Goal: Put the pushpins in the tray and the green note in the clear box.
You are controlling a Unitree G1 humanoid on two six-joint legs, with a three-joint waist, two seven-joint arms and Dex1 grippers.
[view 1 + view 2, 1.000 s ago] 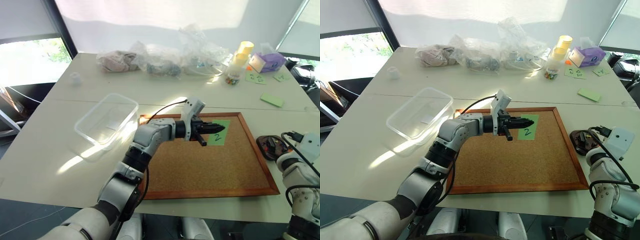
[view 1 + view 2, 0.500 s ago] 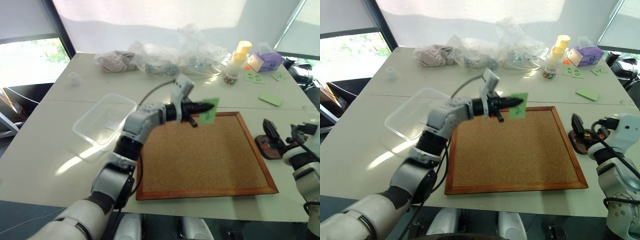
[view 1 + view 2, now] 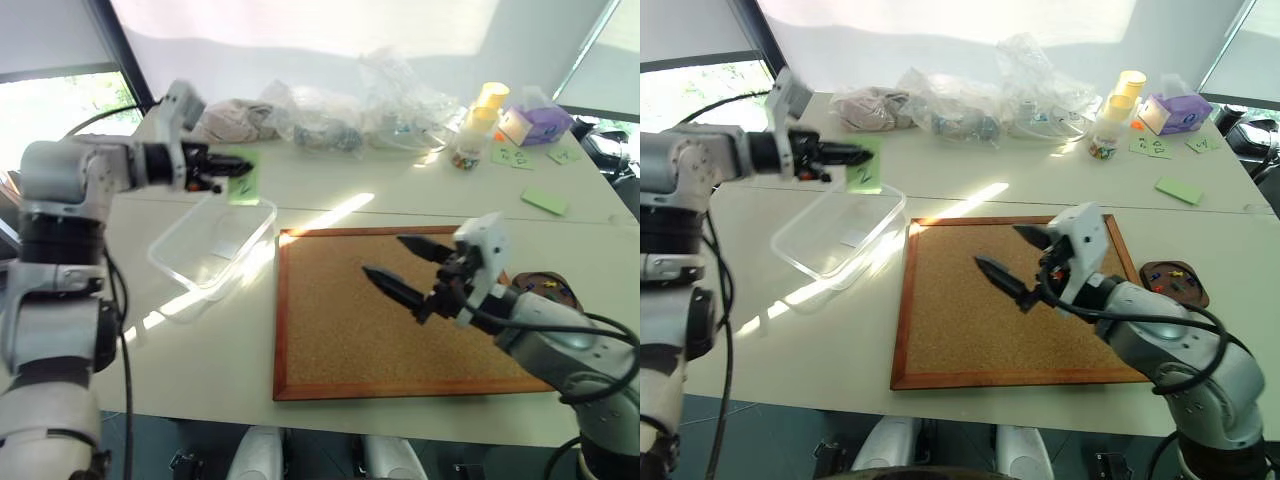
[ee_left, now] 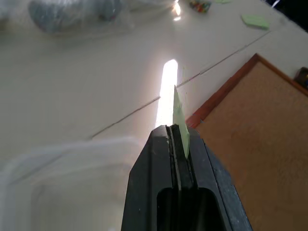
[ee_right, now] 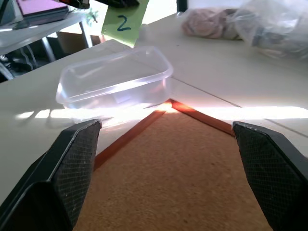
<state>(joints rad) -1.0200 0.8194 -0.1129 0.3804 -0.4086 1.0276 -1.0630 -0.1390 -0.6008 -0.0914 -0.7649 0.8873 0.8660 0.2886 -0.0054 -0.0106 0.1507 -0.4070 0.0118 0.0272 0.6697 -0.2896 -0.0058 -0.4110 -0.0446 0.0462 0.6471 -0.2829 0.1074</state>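
Left eye view has the left claw [image 3: 222,170] at about ten o'clock, pinched shut on one edge of the green note [image 3: 241,177], which hangs in the air just over the far rim of the clear box [image 3: 213,241]. My worry is the release: held so near the rim, the light paper may flutter outside the box or cling to a finger. The right claw [image 3: 418,270], spread wide and holding nothing, hovers over the cork board [image 3: 340,330] at about four o'clock. The tray [image 3: 1173,281] sits on the worktop [image 3: 330,185] beside the board; the pushpins [image 3: 1176,277] in it are tiny specks, too small to count, and the arm partly hides the tray in the left eye view.
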